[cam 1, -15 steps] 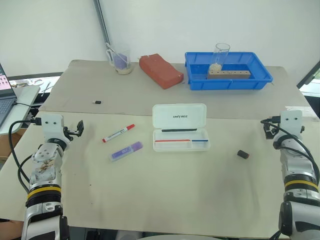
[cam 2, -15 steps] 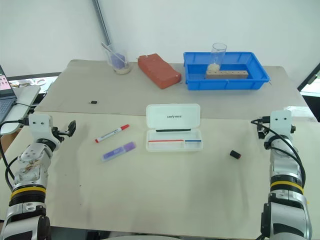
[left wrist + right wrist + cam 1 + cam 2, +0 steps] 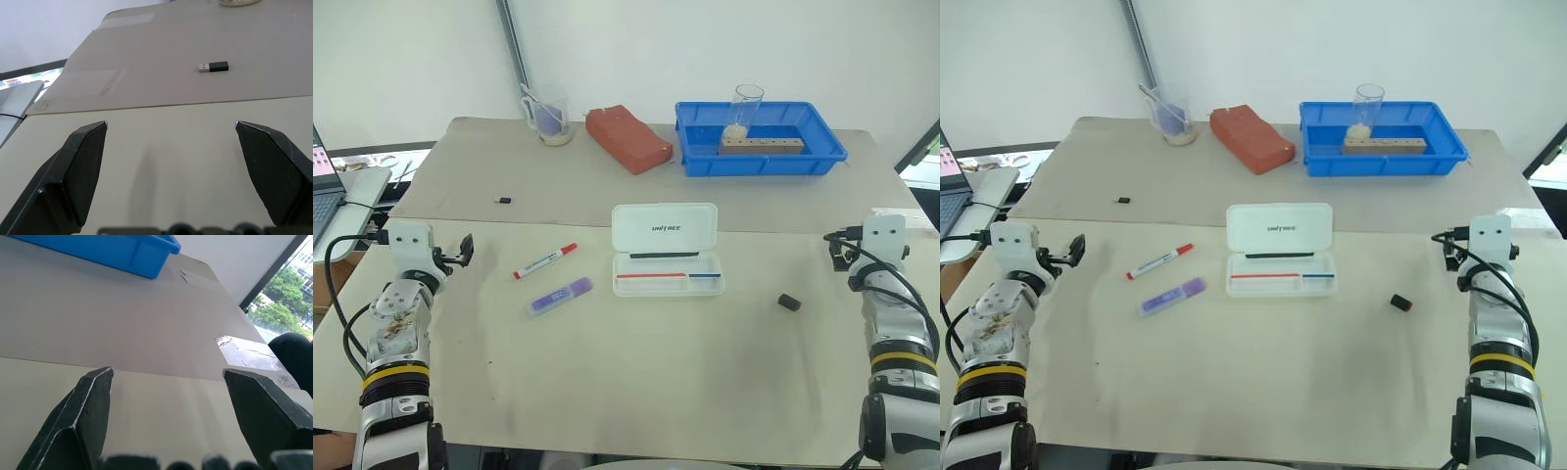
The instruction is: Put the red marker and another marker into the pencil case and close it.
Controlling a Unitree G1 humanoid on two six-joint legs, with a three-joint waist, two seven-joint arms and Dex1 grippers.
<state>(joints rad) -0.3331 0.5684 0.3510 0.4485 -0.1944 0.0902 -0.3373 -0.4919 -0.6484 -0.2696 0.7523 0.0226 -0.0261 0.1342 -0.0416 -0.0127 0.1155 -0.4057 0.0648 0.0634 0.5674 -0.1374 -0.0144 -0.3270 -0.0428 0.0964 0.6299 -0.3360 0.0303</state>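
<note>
Left end effector (image 3: 171, 128) shifted slightly outward; both wide, empty; right end effector (image 3: 168, 377) faces blue bin (image 3: 105, 252)

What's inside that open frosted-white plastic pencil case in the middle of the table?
The frosted-white plastic pencil case lies open with its lid tilted back. Inside its tray lie a thin red pen, a thin blue pen and a dark pen. Anything beneath them is hidden.

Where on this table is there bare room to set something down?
Bare: the near table below the pencil case, and between the case and the small black object. Crowded: the red marker and purple highlighter left of the case, and the far edge by the blue bin.
</note>
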